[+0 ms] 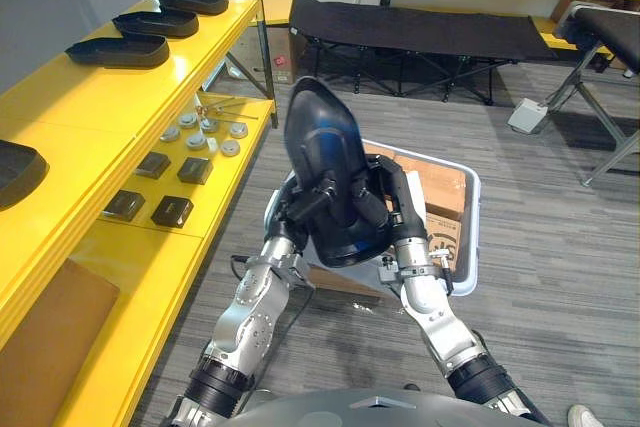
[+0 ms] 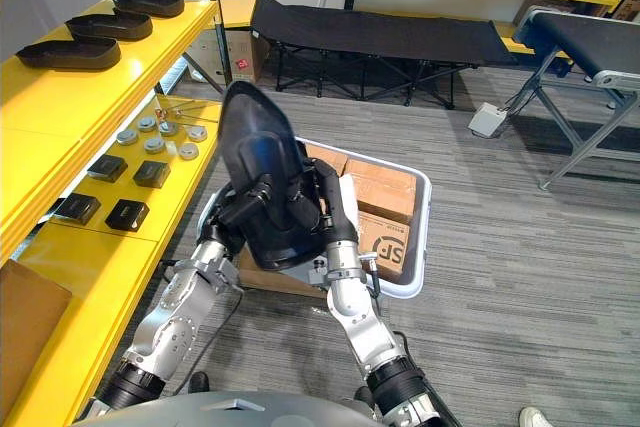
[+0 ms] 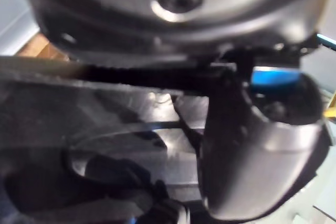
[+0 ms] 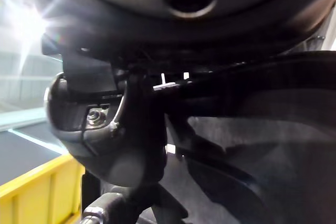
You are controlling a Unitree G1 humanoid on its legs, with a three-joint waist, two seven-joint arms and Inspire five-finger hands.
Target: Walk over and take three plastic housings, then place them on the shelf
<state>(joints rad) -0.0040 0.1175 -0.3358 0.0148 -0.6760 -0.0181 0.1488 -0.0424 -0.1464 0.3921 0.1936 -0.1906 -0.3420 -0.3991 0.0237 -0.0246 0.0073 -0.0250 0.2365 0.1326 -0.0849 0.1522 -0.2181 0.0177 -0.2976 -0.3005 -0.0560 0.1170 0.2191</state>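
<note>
Left hand fingers curled over the front face of the black housing; right hand fingers clamped on its 3 o'clock edge. Housing held upright between both hands, lower half in the grip. Long axis 6–12 o'clock, narrow end at 12, leaning slightly to 11. Behind it at 4 o'clock: white bin with cardboard boxes. At 9–10 o'clock: yellow shelf carrying four like housings; small black boxes and metal discs on its lower level
</note>
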